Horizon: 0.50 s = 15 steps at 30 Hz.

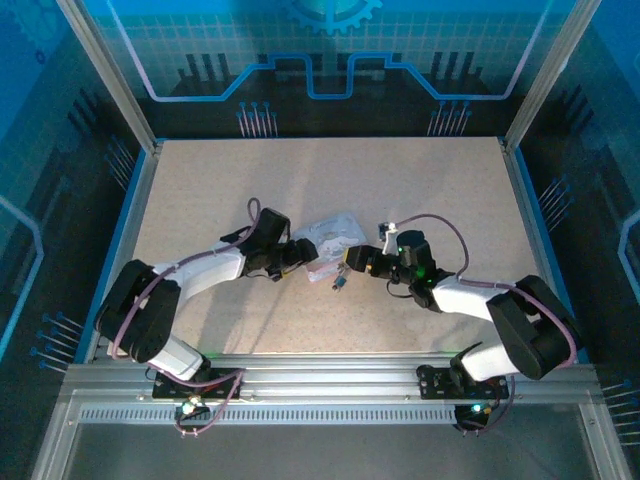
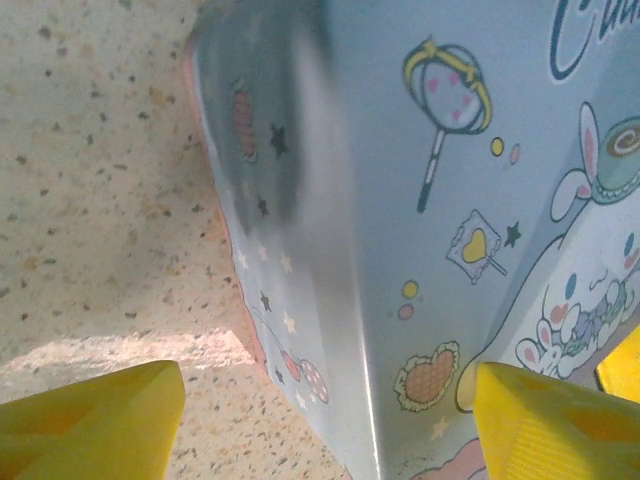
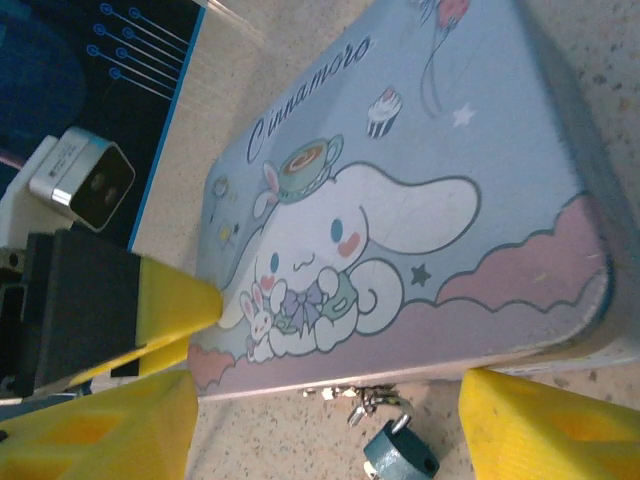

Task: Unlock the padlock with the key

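The lavender cartoon tin box (image 1: pixel 330 235) lies mid-table between both arms. The padlock (image 3: pixel 400 455), small and dark blue-grey, hangs by its shackle from little metal pieces (image 3: pixel 360 393) at the box's near edge; it also shows as a dark speck, the padlock (image 1: pixel 340 283). I cannot pick the key out among those pieces. My right gripper (image 3: pixel 325 440) is open, with the padlock in the gap, nearer the right finger. My left gripper (image 2: pixel 325 425) is open across the box's corner (image 2: pixel 360 300), one finger over the table, the other over the lid.
A yellow finger (image 3: pixel 170 300) of the left gripper sits at the lid's left end, with the left wrist camera (image 3: pixel 80 180) behind it. Speckled tabletop (image 1: pixel 430 190) surrounds the box. Metal frame rails (image 1: pixel 320 365) run along the near edge.
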Each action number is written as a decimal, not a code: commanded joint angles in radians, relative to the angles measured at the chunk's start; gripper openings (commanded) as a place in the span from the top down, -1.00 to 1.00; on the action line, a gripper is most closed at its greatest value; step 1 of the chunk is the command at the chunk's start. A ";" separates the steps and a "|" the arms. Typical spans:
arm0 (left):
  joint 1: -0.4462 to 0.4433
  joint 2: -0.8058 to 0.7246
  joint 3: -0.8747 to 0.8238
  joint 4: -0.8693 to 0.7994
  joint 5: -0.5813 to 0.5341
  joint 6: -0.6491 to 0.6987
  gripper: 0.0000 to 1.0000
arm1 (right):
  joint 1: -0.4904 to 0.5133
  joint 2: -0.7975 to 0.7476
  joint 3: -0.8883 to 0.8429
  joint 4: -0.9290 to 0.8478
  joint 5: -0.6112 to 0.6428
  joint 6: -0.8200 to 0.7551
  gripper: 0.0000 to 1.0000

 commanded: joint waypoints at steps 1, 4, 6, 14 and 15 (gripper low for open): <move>-0.001 -0.017 -0.069 -0.097 0.004 -0.022 -0.53 | -0.031 0.013 0.016 0.057 -0.038 -0.075 -0.43; 0.001 -0.029 -0.082 -0.092 0.004 -0.028 -0.54 | -0.032 -0.011 -0.005 0.045 -0.058 -0.104 -0.46; 0.000 -0.027 -0.078 -0.090 0.007 -0.027 -0.53 | -0.032 -0.031 -0.033 0.055 -0.069 -0.122 -0.48; 0.000 -0.017 -0.060 -0.087 0.018 -0.024 -0.55 | -0.019 -0.066 -0.125 0.116 -0.104 -0.150 -0.60; 0.000 -0.015 -0.060 -0.087 0.018 -0.024 -0.55 | -0.015 -0.056 -0.127 0.122 -0.110 -0.155 -0.60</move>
